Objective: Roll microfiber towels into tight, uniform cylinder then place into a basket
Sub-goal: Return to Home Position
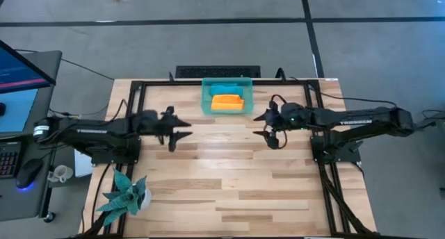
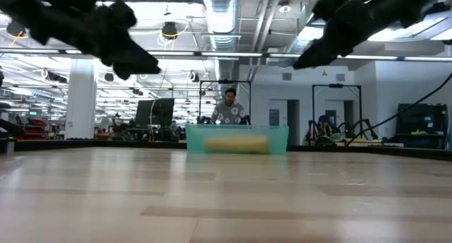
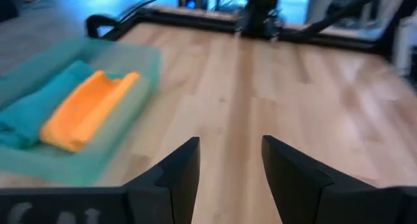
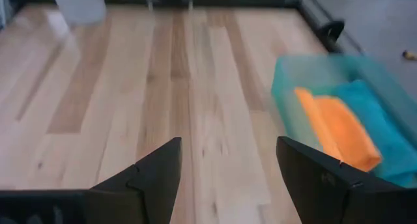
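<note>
The translucent teal basket point(image 1: 227, 96) stands at the table's far edge, in the middle. Inside it lie a rolled orange towel point(image 1: 227, 102) on the near side and a rolled teal-blue towel point(image 1: 224, 90) behind it. The left wrist view shows both rolls side by side, orange towel point(image 3: 88, 110) and teal towel point(image 3: 36, 113). My left gripper point(image 1: 182, 127) hovers open over the table, left of the basket and nearer. My right gripper point(image 1: 262, 125) hovers open to the basket's right and nearer. Neither holds anything.
A teal spiky plant figure point(image 1: 125, 196) in a white pot stands near the table's front left corner. A black frame point(image 1: 139, 86) borders the table. A person point(image 2: 229, 109) stands in the room beyond the far edge. Bare wood lies between the arms.
</note>
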Controlling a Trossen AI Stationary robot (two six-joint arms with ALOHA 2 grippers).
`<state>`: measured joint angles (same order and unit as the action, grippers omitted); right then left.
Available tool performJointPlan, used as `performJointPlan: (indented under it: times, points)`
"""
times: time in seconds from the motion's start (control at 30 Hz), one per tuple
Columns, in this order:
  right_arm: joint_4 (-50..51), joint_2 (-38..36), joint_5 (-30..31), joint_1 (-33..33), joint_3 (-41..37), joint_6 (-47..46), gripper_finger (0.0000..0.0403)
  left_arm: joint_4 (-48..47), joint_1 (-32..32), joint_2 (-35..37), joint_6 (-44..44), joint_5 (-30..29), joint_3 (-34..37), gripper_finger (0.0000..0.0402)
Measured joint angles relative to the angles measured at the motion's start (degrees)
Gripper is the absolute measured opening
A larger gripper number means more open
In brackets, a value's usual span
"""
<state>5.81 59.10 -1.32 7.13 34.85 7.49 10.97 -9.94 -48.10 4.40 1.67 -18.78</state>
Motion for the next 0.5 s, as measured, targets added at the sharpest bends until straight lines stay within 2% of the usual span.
performJointPlan:
  times: [0.13,0.43,0.5]
  points:
    - [1.0,-4.6,0.1,-0.3,0.0,1.0,0.0272,0.2,5.9,7.9,1.9,-2.0,4.8,0.0134]
    - [8.7,-16.9,0.1,1.2,-0.1,1.5,0.0272,-1.0,14.0,22.3,2.4,-9.4,11.7,0.0015]
    - [8.4,-19.2,0.1,0.9,-0.7,1.5,0.0272,-0.9,15.0,24.7,2.4,-10.2,12.8,0.0005]
